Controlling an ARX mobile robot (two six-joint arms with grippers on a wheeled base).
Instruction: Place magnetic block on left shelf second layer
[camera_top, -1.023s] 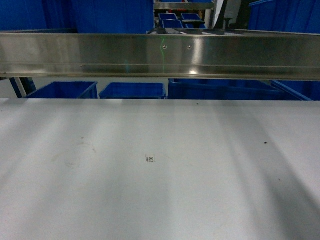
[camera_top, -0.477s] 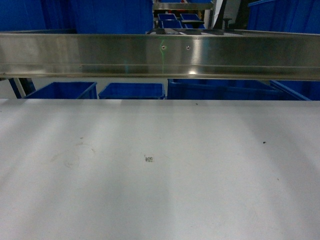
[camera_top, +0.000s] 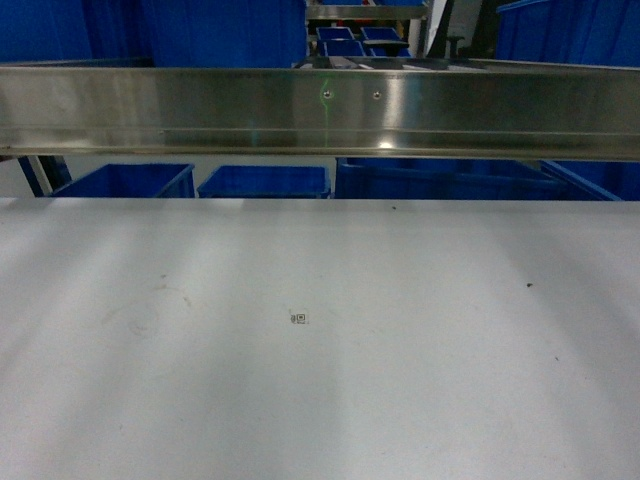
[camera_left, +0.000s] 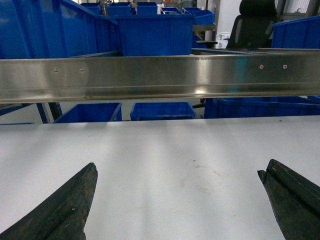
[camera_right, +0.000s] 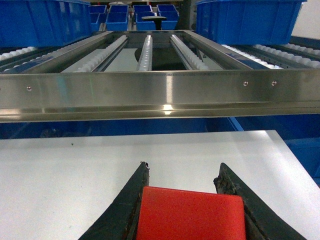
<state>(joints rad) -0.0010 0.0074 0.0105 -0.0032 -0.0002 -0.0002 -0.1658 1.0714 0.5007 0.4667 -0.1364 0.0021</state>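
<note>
In the right wrist view, the right gripper (camera_right: 182, 172) is at the bottom of the picture, and its two dark fingers (camera_right: 131, 202) are closed on a red block (camera_right: 191, 212). The block sits between the fingers and touches both of them; its flat top faces the camera. Under it lies the white table (camera_right: 65, 175). Beyond the table edge a steel rail (camera_right: 150, 95) runs across the whole picture, and behind the rail there are roller tracks (camera_right: 145, 50) going away from the camera. Blue bins (camera_right: 245, 20) stand on both sides of the tracks, further back.

In the left wrist view, the left gripper (camera_left: 177, 200) has its jaws wide apart, with one dark finger (camera_left: 65, 205) in the lower left corner and the other in the lower right corner. Nothing is between them, only the white table with some faint marks on it. Behind the table the same kind of steel rail crosses the picture. Below it, blue bins (camera_left: 162, 110) are seen, and above it more bins and a black chair (camera_left: 255, 25) far behind.

In the head view neither gripper is seen, and the block is not seen either. The table (camera_top: 450, 380) fills the lower part, with a small square marker (camera_top: 299, 318) near the middle and a few dark spots. Farther, the rail (camera_top: 320, 110) goes from left to right, and blue bins (camera_top: 265, 182) are under and behind it.
</note>
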